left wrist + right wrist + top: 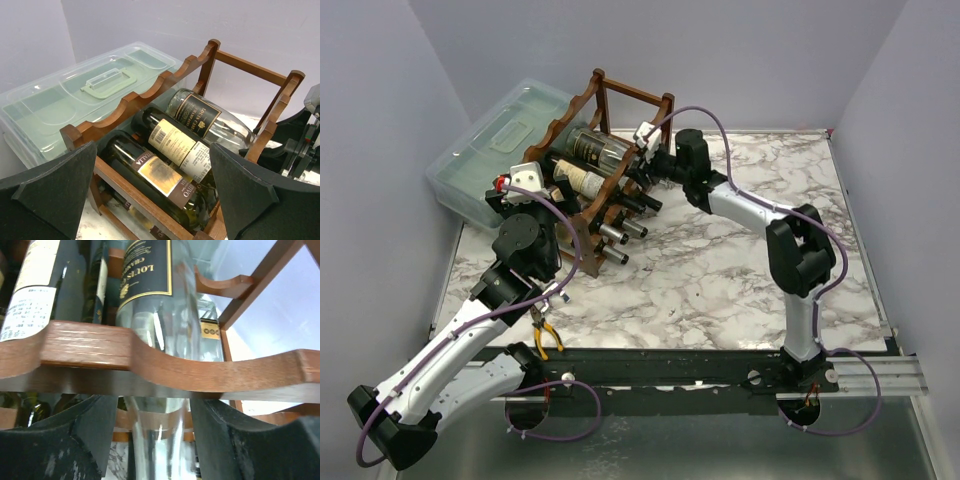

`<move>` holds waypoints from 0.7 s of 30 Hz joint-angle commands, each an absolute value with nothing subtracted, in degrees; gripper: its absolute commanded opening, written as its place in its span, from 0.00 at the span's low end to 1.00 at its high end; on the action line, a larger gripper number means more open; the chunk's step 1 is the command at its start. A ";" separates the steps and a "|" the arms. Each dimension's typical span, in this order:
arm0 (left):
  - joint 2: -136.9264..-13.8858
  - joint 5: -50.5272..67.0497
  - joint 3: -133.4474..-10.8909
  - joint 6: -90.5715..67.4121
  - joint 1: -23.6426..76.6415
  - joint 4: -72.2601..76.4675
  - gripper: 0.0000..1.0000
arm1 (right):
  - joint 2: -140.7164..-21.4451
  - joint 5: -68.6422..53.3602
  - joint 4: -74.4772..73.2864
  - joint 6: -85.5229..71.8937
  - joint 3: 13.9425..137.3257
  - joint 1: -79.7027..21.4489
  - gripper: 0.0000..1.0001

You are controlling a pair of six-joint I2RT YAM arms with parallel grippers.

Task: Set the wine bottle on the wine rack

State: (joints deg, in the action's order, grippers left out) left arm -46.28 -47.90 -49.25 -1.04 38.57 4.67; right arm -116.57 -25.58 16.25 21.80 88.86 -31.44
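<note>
The wine rack [588, 215] is a reddish-brown wooden frame with scalloped rails at the back left of the marble table. A clear glass wine bottle [595, 148] with a black label lies in a scallop of the top tier, also in the right wrist view [155, 315] and the left wrist view [200, 117]. My right gripper [648, 150] is partly open around its neck just outside the front rail [165, 365], fingers on either side [155, 405]. My left gripper [525, 180] is open and empty at the rack's other end, above the bottle bases [152, 150].
Two dark bottles [170, 145] lie beside the clear one, and more fill the lower tier [615, 235]. A translucent lidded plastic box [490, 150] stands right behind the rack. Yellow-handled pliers [545, 335] lie at the near edge. Grey walls enclose the table.
</note>
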 commanded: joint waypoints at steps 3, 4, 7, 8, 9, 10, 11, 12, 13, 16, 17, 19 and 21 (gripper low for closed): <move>-45.70 -48.33 -48.62 -1.06 38.11 5.61 0.95 | -114.10 -24.91 21.31 22.65 86.88 -32.51 0.65; -45.74 -48.24 -48.65 -1.07 38.14 5.61 0.95 | -113.42 -24.49 20.95 22.80 86.11 -32.52 0.66; -45.72 -48.04 -48.61 -1.14 38.08 5.56 0.95 | -111.11 -23.84 20.46 23.51 83.08 -32.49 0.69; -45.85 -47.95 -48.58 -1.22 38.09 5.61 0.95 | -110.49 -23.81 20.21 23.45 82.11 -32.43 0.70; -45.80 -47.86 -48.52 -1.23 38.12 5.58 0.95 | -109.69 -23.72 19.82 23.68 81.00 -32.40 0.70; -45.86 -47.82 -48.52 -1.31 38.06 5.62 0.95 | -109.12 -23.60 19.43 23.83 80.22 -32.43 0.71; -45.97 -47.60 -48.52 -1.32 38.08 5.60 0.95 | -108.46 -23.07 19.08 23.91 79.47 -32.43 0.71; -45.97 -47.53 -48.61 -1.40 38.15 5.58 0.95 | -107.86 -22.59 18.90 23.82 78.79 -32.42 0.71; -45.96 -47.45 -48.54 -1.47 38.13 5.56 0.95 | -107.26 -22.18 18.69 24.06 77.96 -32.33 0.71; -46.05 -47.22 -48.54 -1.67 38.14 5.58 0.95 | -106.07 -19.91 16.95 25.90 76.67 -32.34 0.70; -46.05 -47.07 -48.52 -1.67 38.10 5.51 0.95 | -105.79 -19.36 16.19 26.62 76.47 -32.28 0.69; -46.14 -47.09 -48.52 -1.74 38.11 5.45 0.95 | -105.47 -18.95 13.92 28.56 76.74 -31.99 0.66; -46.14 -47.02 -48.52 -1.84 38.18 5.47 0.94 | -105.86 -18.95 9.73 30.76 78.32 -31.89 0.63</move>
